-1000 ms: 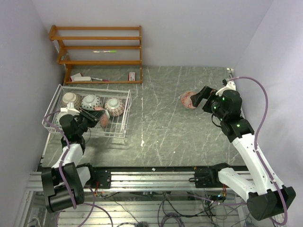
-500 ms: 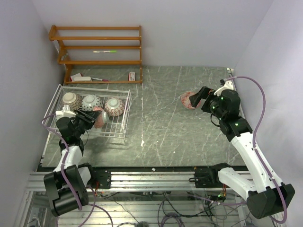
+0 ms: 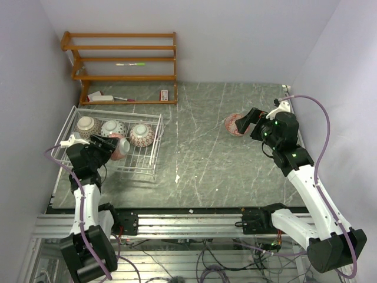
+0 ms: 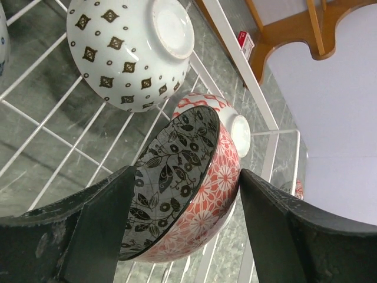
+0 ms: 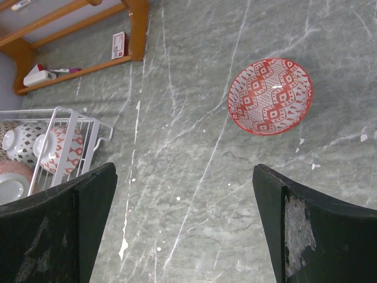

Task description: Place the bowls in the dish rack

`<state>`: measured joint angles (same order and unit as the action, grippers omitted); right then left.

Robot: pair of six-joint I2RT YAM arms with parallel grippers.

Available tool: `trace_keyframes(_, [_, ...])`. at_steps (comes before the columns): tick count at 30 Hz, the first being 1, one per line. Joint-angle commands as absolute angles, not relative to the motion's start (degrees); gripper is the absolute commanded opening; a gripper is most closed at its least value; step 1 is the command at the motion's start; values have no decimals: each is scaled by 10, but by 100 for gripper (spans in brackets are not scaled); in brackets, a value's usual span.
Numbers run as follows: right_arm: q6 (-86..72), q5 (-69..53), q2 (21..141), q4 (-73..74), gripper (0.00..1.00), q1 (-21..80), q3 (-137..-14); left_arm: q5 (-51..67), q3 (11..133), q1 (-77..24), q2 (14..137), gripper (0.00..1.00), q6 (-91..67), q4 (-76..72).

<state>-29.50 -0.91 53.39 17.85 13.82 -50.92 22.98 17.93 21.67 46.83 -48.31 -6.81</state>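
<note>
Since a second ago the left gripper [image 4: 187, 174] has spread its fingers wide and the arm has drawn back a little. The black-lined, red-sided bowl [image 4: 206, 203] now stands on edge between the parted fingers, on the dish rack [image 3: 158, 138] wires, leaning on a red-patterned bowl [image 4: 203, 105]. I'd call it let go, though from the wrist view I can't be sure the fingertips are quite clear of its rim. Behind it in the rack sit a tan bowl [image 3: 88, 125], a dotted white one [image 3: 112, 128] and that red one, with another white one at the front left mostly hidden by the left arm, so five look loaded. One red-and-white bowl [image 5: 270, 96] lies upright on the table [image 3: 200, 165], well apart from the rack. The right gripper [image 5: 184, 177] hovers near it, fingers wide and empty. Fetching that one looks like what's left.
</note>
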Motion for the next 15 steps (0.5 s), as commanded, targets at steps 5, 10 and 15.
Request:
trace_keyframes(5, [-287,-13,527,166,100,135,-500,167,205,230,462,95,-438,66])
trace_keyframes(10, [-289,-16,528,162,100,135,-497,139,247,235,457,100,-415,106])
trace_keyframes(15, [-288,-16,528,163,100,134,-497,134,264,240,475,100,-414,103])
